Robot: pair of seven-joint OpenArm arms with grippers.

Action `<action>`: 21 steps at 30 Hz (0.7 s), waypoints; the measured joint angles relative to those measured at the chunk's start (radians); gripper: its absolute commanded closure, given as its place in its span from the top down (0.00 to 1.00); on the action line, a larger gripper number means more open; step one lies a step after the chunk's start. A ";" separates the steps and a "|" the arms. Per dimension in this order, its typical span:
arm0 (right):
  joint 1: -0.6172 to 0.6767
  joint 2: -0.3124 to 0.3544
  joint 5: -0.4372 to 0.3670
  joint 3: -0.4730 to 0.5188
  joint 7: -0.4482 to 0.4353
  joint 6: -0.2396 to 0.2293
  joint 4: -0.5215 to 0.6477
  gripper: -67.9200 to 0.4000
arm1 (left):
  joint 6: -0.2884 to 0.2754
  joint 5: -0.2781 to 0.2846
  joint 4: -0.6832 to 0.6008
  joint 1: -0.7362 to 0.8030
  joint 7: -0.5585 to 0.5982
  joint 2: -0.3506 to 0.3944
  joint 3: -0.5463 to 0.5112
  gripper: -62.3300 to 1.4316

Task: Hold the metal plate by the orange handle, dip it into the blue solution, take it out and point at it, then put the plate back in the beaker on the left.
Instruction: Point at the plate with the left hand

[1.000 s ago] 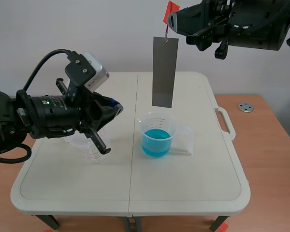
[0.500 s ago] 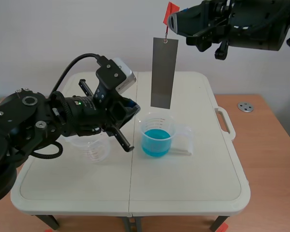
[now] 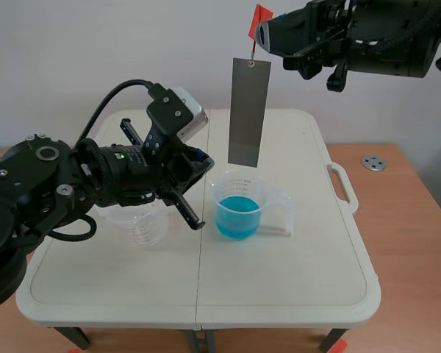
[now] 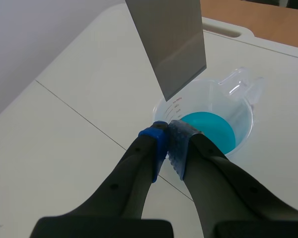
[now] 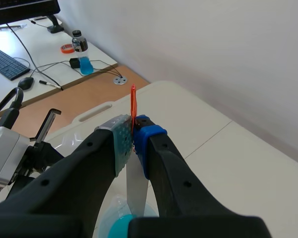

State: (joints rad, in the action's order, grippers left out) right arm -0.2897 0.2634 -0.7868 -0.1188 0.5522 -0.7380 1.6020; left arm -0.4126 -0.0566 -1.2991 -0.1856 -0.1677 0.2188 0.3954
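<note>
A grey metal plate [image 3: 248, 112] hangs upright in the air from an orange handle [image 3: 259, 18], and my right gripper [image 3: 262, 31] is shut on that handle high above the table. Seen from the right wrist, the orange handle [image 5: 133, 106] stands between the pads of the right gripper [image 5: 133, 135], with the plate [image 5: 137, 191] hanging below. Under the plate stands a clear beaker of blue solution [image 3: 239, 208]. My left gripper [image 3: 199, 159] is shut on nothing, its tips close to the plate's lower edge. From the left wrist, the left gripper [image 4: 167, 133] points at the plate [image 4: 172, 44] above the blue solution [image 4: 210, 131].
An empty clear beaker [image 3: 137, 224] with red marks stands at the left, partly behind my left arm. The white folding table [image 3: 294, 294] has a carry handle [image 3: 343, 185] on its right edge. A metal disc [image 3: 373, 163] lies on the wooden surface beyond.
My left arm swung right from over the empty beaker, bringing its shut fingers up near the plate's lower edge. The right arm and the plate stayed where they were.
</note>
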 measured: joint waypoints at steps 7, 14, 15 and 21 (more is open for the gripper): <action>0.000 0.000 -0.019 0.000 0.018 0.000 0.000 0.02 | 0.000 0.000 0.000 0.000 0.000 0.000 0.000 0.06; 0.000 0.000 -0.018 0.000 0.019 0.000 0.000 0.02 | 0.000 0.000 0.000 0.001 -0.010 0.001 0.000 0.06; 0.000 0.000 -0.018 0.000 0.019 0.000 0.000 0.02 | 0.012 0.000 0.000 0.005 -0.011 0.003 0.000 0.06; 0.000 0.000 -0.018 0.000 0.019 0.000 0.000 0.02 | 0.087 0.000 -0.137 0.161 -0.004 0.060 -0.095 0.06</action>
State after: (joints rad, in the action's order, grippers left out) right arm -0.2897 0.2634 -0.8051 -0.1188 0.5709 -0.7380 1.6020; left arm -0.3260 -0.0563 -1.4361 -0.0242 -0.1719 0.2787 0.3008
